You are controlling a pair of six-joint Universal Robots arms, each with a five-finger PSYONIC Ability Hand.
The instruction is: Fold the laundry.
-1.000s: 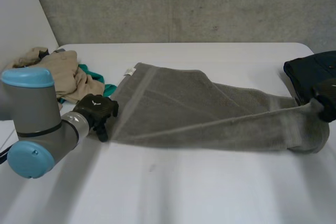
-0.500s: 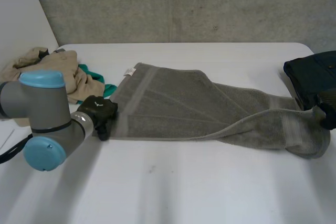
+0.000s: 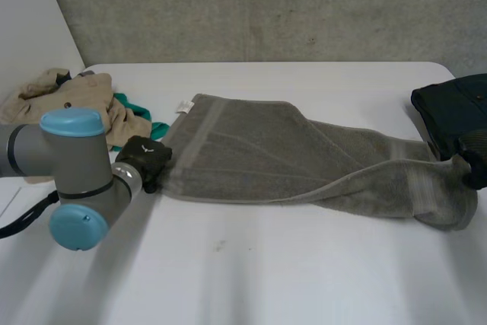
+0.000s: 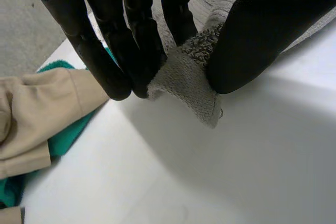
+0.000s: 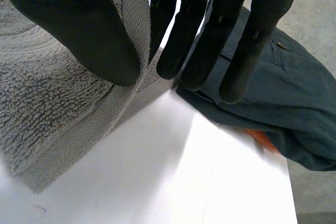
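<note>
White table [image 3: 243, 279] is carrying everything. Grey towel [image 3: 251, 154] is lying across its middle, running left to right: the left part is lying flat, the right part is folding over itself and bunching at the right edge. Tan clothes pile [image 3: 76, 100] is sitting far left, dark blue garment [image 3: 456, 108] is sitting far right just beside the towel's end, and teal garment [image 3: 133, 108] is poking out under the tan pile, next to the towel's left edge. Left hand [image 4: 110, 45] is pinching the towel's near-left corner between thumb and straight fingers, low on the table. Right hand [image 5: 189, 24] is pinching the towel's right edge between thumb and fingers.
</note>
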